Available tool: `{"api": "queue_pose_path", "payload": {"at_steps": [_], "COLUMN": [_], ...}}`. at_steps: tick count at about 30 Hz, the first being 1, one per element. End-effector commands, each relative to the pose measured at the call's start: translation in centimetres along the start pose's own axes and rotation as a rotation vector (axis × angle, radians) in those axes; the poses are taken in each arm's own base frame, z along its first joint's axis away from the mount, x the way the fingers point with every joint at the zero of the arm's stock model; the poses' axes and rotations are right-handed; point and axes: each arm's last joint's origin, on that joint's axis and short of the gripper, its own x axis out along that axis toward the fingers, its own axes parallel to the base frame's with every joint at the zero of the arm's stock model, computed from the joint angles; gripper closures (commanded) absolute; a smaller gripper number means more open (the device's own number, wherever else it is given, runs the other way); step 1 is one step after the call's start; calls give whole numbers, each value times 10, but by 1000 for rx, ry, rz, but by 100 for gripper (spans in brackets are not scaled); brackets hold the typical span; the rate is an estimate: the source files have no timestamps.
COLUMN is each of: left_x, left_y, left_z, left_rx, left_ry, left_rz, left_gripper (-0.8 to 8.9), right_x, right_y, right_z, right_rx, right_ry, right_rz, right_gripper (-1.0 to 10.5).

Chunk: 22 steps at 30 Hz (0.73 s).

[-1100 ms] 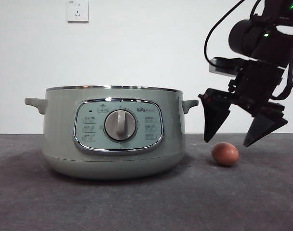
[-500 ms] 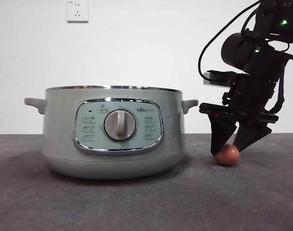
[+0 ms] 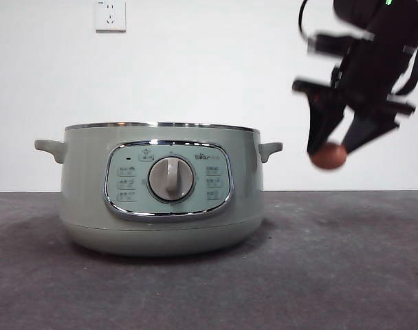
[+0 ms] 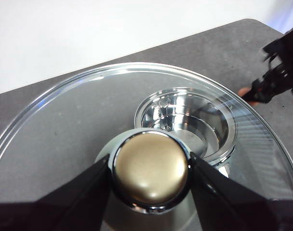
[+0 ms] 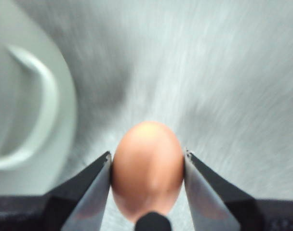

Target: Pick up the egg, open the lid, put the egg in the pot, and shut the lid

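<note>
Right gripper (image 3: 327, 152) is now carrying the egg (image 3: 328, 156) clamped between its jaws, lifted off the table since a moment ago, while left gripper (image 4: 150, 169) is gripping the lid (image 4: 64, 110) knob, so pickup looks done.

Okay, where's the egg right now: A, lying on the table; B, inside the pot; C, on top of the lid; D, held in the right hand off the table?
D: the right hand clamps the egg, which hangs above the table in the front view.
</note>
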Motion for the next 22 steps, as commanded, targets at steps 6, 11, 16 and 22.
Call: {"api": "queue_pose_path", "payload": {"at_steps": [6,11,16,22], "left_x": [-6,-6,-5,-5], "left_y": [0,0,0,0], "left_z": [2,2,2,2], "left_rx": [13,12,12,12], "left_ry": [-37,-36,-36,-36], "left_rz": [1,1,0,-3], "left_gripper": [822,822,822,822], "right_x": [-73,-65,-16,41], "right_y": [45,111,158,182], "right_z": [55,91,97,85], "right_rx": [-72,-211,-328,-414], "right_ry": [-295,-334,-226,-67], "right_rz": [106,235,283,274], "right_gripper": [959,959,959,959]}}
